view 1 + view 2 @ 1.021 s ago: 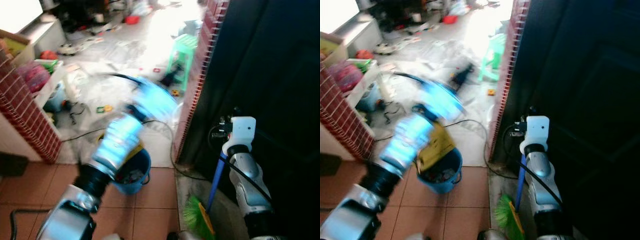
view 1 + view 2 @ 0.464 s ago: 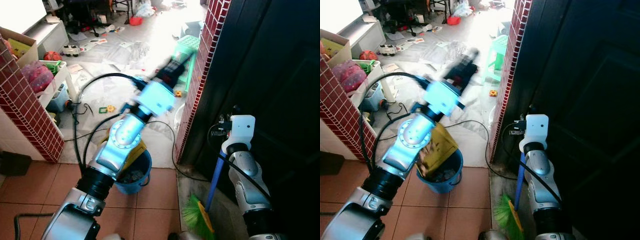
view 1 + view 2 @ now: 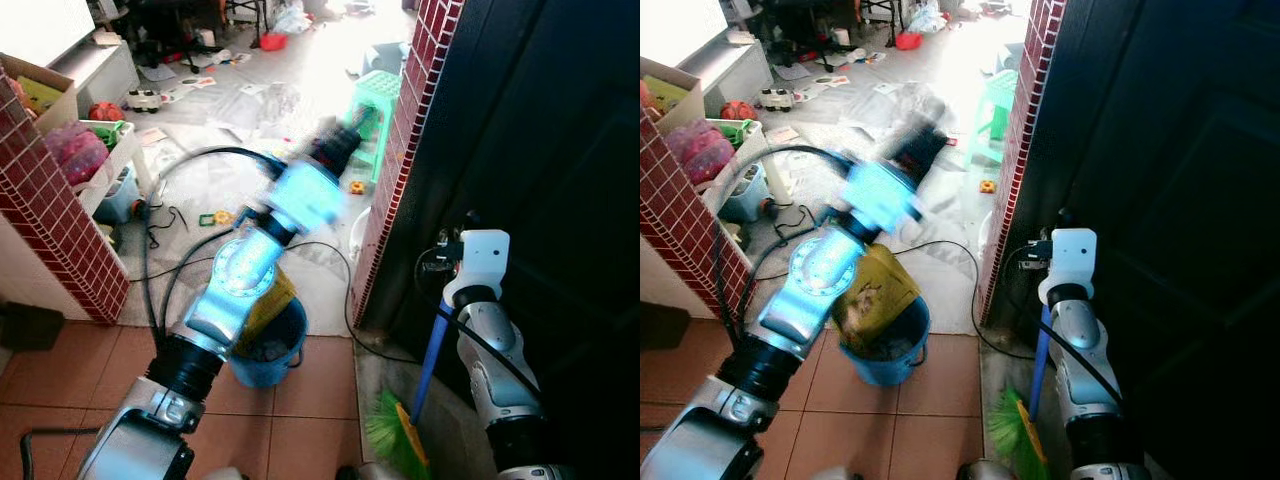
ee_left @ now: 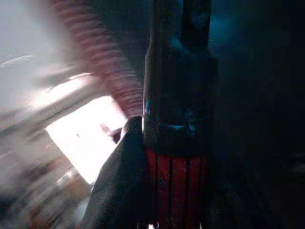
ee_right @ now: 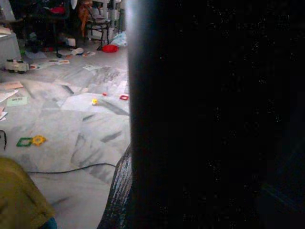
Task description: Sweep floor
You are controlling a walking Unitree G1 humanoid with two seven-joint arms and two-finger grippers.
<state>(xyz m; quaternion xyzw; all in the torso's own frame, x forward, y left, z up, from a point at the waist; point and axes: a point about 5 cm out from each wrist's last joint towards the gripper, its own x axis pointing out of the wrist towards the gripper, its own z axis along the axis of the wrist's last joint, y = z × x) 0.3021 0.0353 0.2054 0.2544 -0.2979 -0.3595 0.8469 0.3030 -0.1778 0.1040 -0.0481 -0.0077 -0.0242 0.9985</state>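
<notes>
My left arm reaches forward and is blurred by motion, its gripper (image 3: 335, 148) near the green stool (image 3: 372, 100). In the left wrist view its black finger (image 4: 119, 186) presses a dark handle with a red ribbed grip (image 4: 176, 138). A yellow dustpan (image 3: 266, 303) hangs tilted under that arm, over the blue bucket (image 3: 268, 352). On the right, a broom with a blue handle (image 3: 431, 355) and green bristles (image 3: 388, 432) stands by the dark door. My right gripper (image 3: 445, 285) is at the handle's top, which looms as a dark pole (image 5: 190, 119) in the right wrist view.
A red brick pillar (image 3: 400, 150) edges the dark door (image 3: 540, 130) on the right. Another brick wall (image 3: 50, 230) stands at the left beside shelves of toys. A black cable (image 3: 330, 260), papers and small toys litter the pale floor beyond the orange tiles.
My left arm has barely moved, still reaching towards the green stool, and the yellow dustpan now tilts over the bucket. The right arm and broom have stayed put.
</notes>
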